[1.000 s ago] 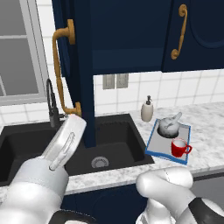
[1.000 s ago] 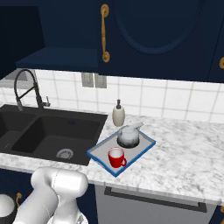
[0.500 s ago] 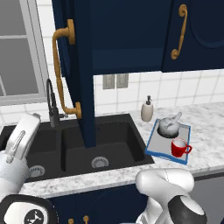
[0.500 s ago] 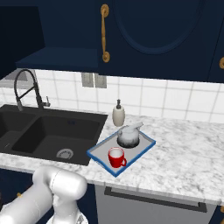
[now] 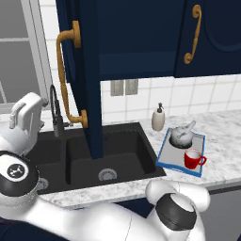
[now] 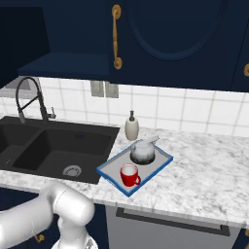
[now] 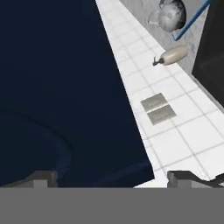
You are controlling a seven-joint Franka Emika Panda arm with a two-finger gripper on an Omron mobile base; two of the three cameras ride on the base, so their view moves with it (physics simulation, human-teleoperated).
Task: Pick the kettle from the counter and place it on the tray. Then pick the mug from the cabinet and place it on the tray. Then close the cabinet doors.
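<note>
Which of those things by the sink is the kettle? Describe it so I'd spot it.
Right of the black sink a blue-rimmed tray lies on the counter. The kettle is the squat silvery one on it, behind the red mug; the beige soap bottle stands off the tray.

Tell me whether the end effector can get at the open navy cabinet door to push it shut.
Probably yes. The end effector, open, faces the tall navy-blue cabinet door swung out over the black sink, with nothing visible between them.

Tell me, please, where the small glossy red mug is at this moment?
The small glossy red mug stands on the blue-rimmed grey tray, at its near end just in front of the silvery kettle, right of the black sink.
</note>
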